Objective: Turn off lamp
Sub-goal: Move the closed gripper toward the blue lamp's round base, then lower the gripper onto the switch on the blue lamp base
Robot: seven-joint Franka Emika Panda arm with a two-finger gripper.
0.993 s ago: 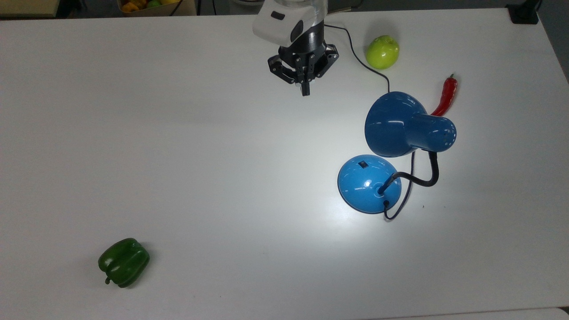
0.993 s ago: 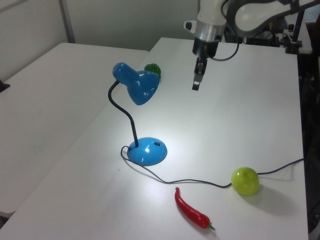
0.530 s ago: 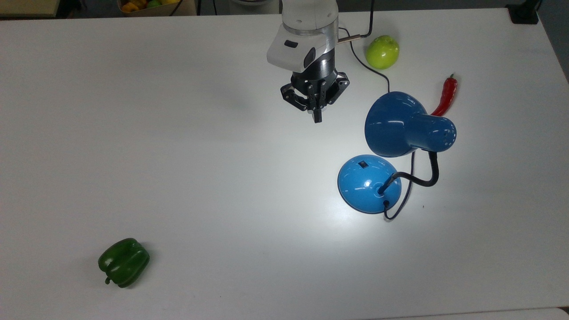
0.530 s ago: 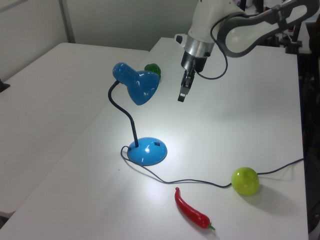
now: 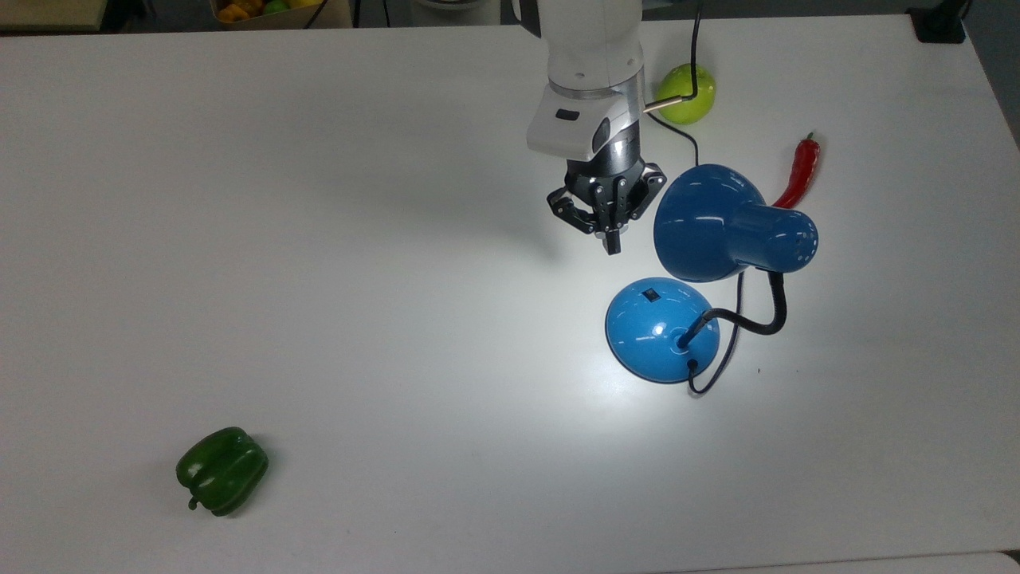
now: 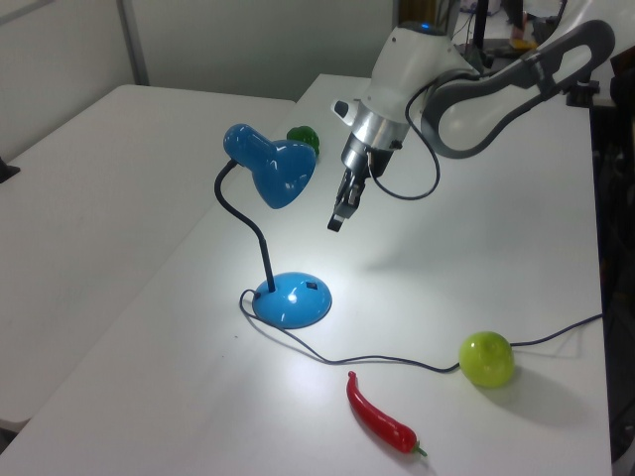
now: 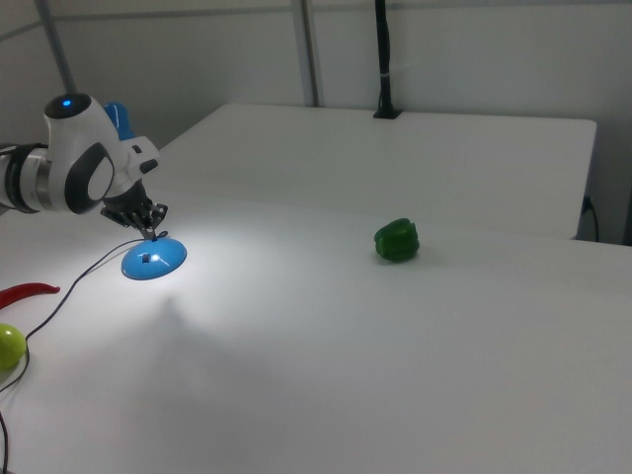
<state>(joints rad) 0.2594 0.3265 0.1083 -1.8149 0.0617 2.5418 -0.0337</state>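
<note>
Blue and glossy, the lamp (image 5: 661,327) stands lit toward the top view's right, its light pooling on the white table (image 5: 319,279). The gripper (image 5: 611,245) has swung in from the far edge, fingers pinched together and empty, and now hangs just short of the black switch (image 5: 652,294), so the press looks close.

From my top view the gripper (image 5: 611,243) hung pinched closed just left of the lamp (image 5: 721,231) shade, above its switch (image 5: 651,294), light pooling on the table (image 5: 319,279).
</note>
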